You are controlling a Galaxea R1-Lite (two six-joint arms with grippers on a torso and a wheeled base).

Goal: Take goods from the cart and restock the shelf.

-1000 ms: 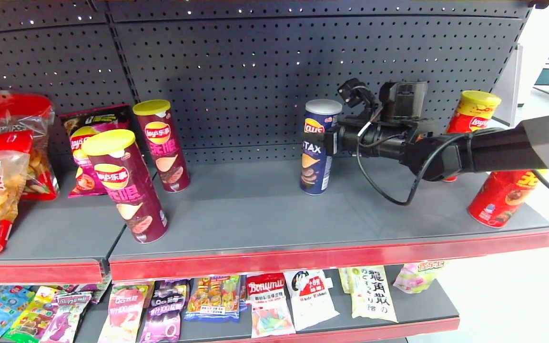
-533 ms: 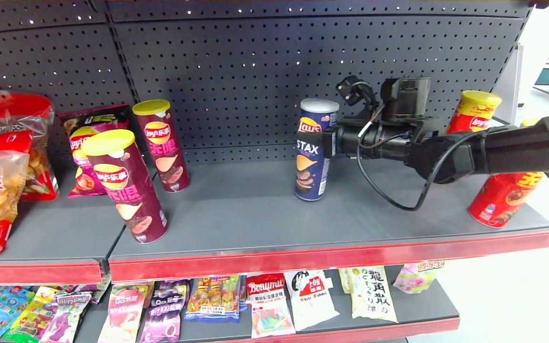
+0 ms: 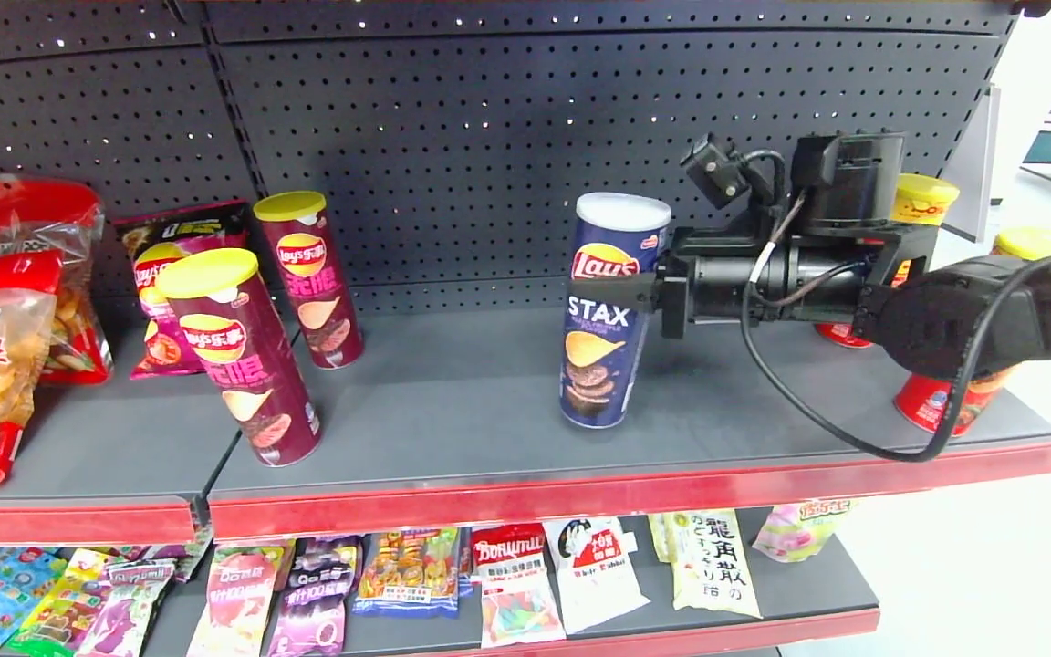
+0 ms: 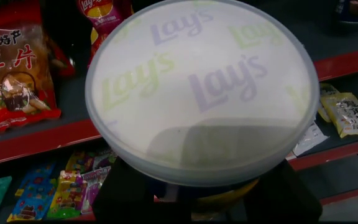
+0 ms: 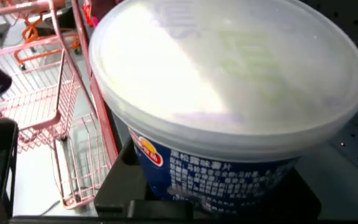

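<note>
Blue can (image 3: 606, 365), a glossy cardboard tube under a translucent plastic lid, sits near upright by the shelf (image 3: 452, 411) front edge, about midway along. Right gripper (image 3: 621, 294) is clamped round its upper half from the side, probably to keep it vertical for setting down. Left gripper (image 4: 194, 198) clasps a second can (image 4: 201, 87) below its lid, out before the shelf. Smooth cylinders look slippery and tippy.

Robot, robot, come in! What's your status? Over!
Right tool shut on blue chip can near shelf front. Left tool shut on second chip can. Purple cans left, red cans right, both apart from it.
</note>
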